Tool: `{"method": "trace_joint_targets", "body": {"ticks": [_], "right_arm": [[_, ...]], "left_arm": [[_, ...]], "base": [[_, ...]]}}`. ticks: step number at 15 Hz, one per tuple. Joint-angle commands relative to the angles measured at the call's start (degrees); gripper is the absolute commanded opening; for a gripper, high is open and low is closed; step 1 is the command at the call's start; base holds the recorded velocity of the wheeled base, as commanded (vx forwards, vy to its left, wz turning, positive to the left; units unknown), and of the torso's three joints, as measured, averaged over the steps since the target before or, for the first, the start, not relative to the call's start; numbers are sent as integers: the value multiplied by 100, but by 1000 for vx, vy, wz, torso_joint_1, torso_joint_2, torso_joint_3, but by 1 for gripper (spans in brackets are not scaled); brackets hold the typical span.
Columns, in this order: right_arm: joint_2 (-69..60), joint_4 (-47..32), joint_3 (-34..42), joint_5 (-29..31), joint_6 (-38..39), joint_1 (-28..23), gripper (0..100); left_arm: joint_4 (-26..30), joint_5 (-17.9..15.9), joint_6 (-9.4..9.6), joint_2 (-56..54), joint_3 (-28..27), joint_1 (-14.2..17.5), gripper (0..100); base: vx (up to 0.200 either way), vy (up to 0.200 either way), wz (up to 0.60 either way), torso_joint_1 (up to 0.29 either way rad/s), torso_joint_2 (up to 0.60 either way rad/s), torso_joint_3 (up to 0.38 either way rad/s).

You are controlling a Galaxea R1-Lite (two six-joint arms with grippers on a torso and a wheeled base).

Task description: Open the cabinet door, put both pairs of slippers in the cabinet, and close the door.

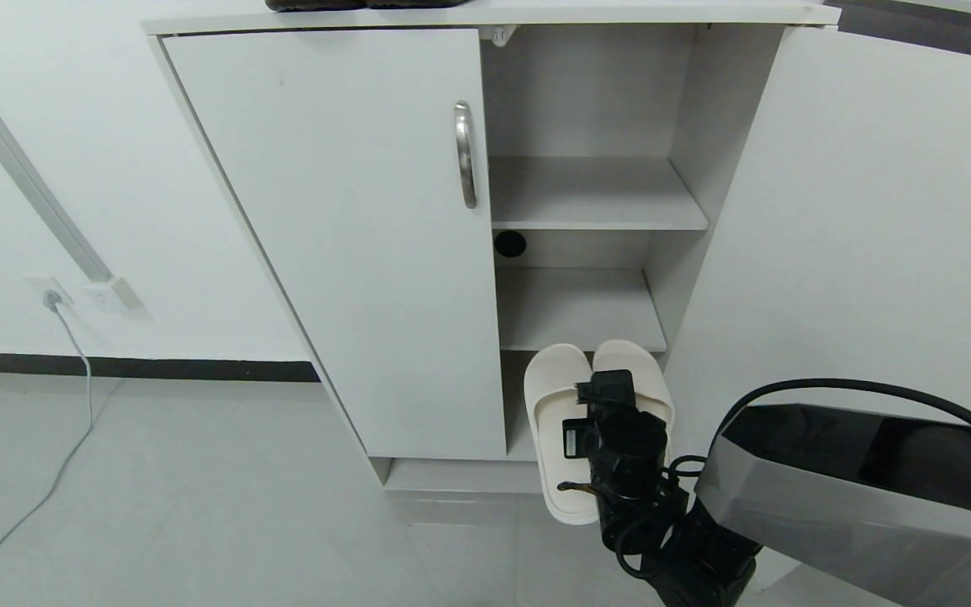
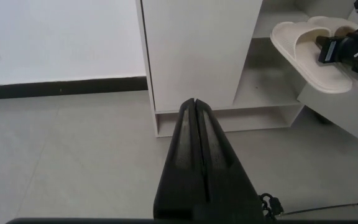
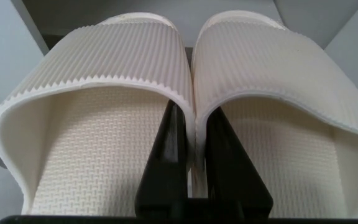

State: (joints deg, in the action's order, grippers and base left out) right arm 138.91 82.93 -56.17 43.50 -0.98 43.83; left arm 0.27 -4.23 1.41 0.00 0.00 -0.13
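The right gripper [image 3: 191,134] has its jaws nearly shut, one inside each shoe, pinching the touching inner side walls of the pair of slippers [image 3: 98,81] between them. The left gripper [image 2: 194,109] has its jaws pressed together on nothing, above the floor [image 2: 73,155] in front of the cabinet [image 1: 485,15]. The slippers are cream-white with ribbed straps and textured footbeds. They sit side by side with toes toward 12 o'clock, at about 5 o'clock in the head view, at the mouth of the lowest compartment. The cabinet's right door [image 1: 856,219] stands open and its left door [image 1: 325,236] is shut.
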Motion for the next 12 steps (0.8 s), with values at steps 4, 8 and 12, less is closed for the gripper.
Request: {"method": "trace_joint_targets", "body": {"ticks": [4,8,12], "right_arm": [[4,4,-8,1,1,3,0],[22,-14,-25,1,1,-23,0],[101,-84,-104,-8,36,-111,0]], "left_arm": [[0,1,-1,9,0,-4,0],[0,1,-1,9,0,-4,0],[0,10,-10,9,0,5,0]], "base": [[200,0,0,2,2,0],[200,0,0,4,2,4],[150,0,0,2,3,2]]}}
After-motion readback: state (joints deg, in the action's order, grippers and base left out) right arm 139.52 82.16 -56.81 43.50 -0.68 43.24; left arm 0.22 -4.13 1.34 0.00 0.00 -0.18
